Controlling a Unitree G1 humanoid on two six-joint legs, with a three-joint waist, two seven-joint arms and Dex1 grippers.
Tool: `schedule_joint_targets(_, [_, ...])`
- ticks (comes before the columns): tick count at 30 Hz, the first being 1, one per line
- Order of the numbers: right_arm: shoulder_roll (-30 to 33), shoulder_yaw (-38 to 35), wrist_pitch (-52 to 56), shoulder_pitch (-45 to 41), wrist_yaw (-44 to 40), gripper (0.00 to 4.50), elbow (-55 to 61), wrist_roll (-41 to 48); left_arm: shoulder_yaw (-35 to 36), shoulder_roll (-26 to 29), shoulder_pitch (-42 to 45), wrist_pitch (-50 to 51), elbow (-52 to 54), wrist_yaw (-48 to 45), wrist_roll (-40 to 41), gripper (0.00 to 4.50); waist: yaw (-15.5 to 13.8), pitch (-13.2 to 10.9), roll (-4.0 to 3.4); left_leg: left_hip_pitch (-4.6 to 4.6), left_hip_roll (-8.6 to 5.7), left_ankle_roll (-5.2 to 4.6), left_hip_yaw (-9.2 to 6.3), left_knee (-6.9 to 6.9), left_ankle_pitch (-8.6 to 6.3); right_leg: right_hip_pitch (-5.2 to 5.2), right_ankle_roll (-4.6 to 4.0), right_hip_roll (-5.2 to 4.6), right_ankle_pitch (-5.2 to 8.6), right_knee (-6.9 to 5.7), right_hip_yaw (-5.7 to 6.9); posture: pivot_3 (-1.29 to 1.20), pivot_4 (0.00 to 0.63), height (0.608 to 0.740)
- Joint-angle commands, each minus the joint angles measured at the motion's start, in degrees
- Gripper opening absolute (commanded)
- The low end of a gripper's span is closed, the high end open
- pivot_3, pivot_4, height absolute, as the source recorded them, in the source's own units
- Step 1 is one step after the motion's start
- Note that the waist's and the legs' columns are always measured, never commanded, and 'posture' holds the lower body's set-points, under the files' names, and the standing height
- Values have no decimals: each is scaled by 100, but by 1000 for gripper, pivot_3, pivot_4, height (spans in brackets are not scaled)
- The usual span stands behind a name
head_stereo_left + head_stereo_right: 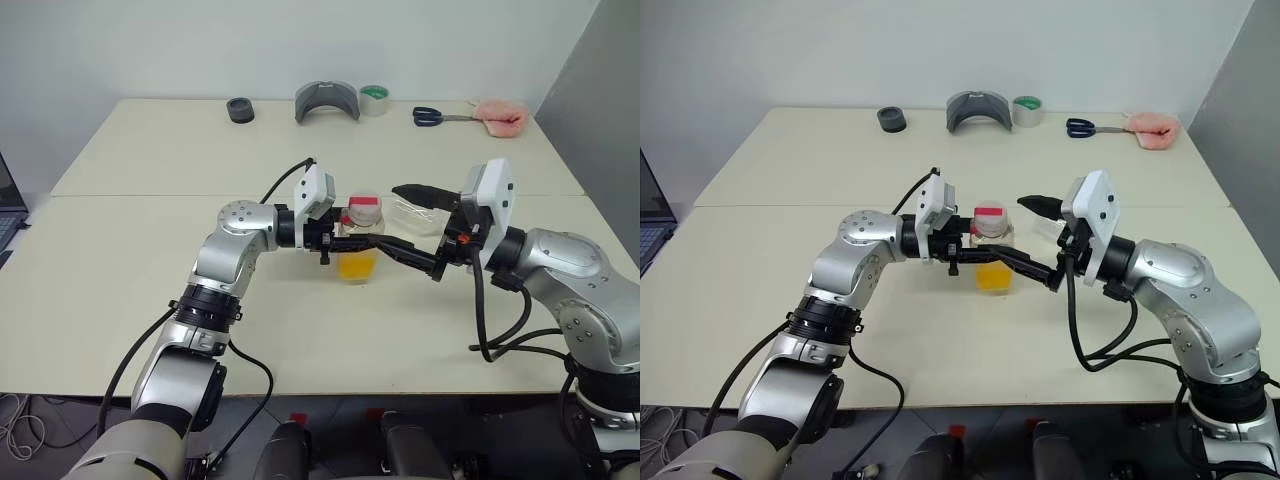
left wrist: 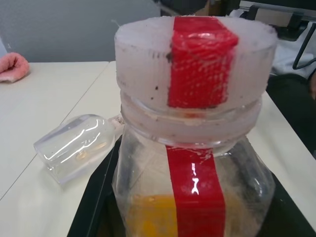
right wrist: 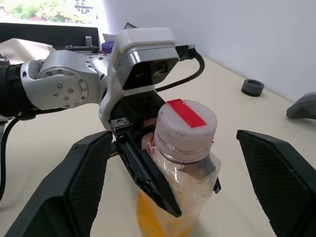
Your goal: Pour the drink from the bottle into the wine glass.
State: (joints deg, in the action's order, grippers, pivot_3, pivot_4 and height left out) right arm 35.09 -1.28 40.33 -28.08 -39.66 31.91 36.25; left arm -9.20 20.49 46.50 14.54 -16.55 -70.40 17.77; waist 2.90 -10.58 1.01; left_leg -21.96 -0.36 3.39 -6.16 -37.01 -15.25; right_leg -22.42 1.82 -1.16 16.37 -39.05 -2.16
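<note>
We count one bottle (image 1: 361,240), upright at mid-table, cap (image 3: 186,129) on, whitish with a red strip across it and a red strip label down the body; one pool of orange drink (image 1: 357,265) in its lower part; one wine glass (image 2: 76,146), clear, lying on its side on the table just beyond the bottle toward the right; two grippers.

Left gripper (image 3: 148,170) comes in from the left, roughly level, pointing right; its black fingers are clenched on the bottle's body below the cap; left arm bent at the elbow, rising from the near-left edge.

Right gripper (image 1: 412,227) reaches in from the right, pointing toward the bottle; fingers (image 3: 78,180) spread wide, released, one to each side of the bottle's upper part, not touching it as far as we can see; the lower finger runs close past the bottle's near side.

Far edge of the table (image 1: 120,260), one each: black ring (image 1: 240,110), grey curved piece (image 1: 327,100), tape roll (image 1: 374,99), blue-handled scissors (image 1: 431,117), pink cloth (image 1: 501,117).
</note>
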Motion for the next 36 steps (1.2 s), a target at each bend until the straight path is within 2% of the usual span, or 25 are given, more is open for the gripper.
schedule_joint_targets(1, [-4, -314, 96, -127, 105, 4389, 124, 295, 156, -16, 146, -66, 138, 19, 130, 1788, 0, 0, 0, 0, 0, 0, 0, 0, 0, 0, 0, 0, 0, 0, -1, 0, 150, 740])
schedule_joint_targets(8, [-169, -357, 548, -548, 471, 4500, -31, 715, 144, -57, 164, -51, 120, -7, 151, 1788, 3, 0, 0, 1, 1, 0, -1, 0, 0, 0, 0, 0, 0, 0, 0, 0, 150, 740])
schedule_joint_targets(19, [-330, 299, 523, -947, 457, 4500, -557, 264, 116, -93, 203, -71, 101, -44, 129, 1788, 3, 0, 0, -1, -1, 0, 2, 0, 0, 0, 0, -1, 0, 1, -2, 0, 150, 740])
schedule_joint_targets(34, [-647, 498, 279, -1164, 280, 4500, -852, -19, 119, -64, 164, -80, 136, -24, 112, 1788, 3, 0, 0, 0, 0, 0, 0, 0, 0, 0, 0, -1, 0, 0, 0, 0, 150, 740])
schedule_joint_targets(36, [-639, 523, 270, -1165, 252, 4138, -853, -48, 119, -66, 163, -80, 137, -23, 115, 1788, 3, 0, 0, 0, 0, 0, -1, -1, 0, 0, 0, -1, 0, 0, 0, 0, 150, 740])
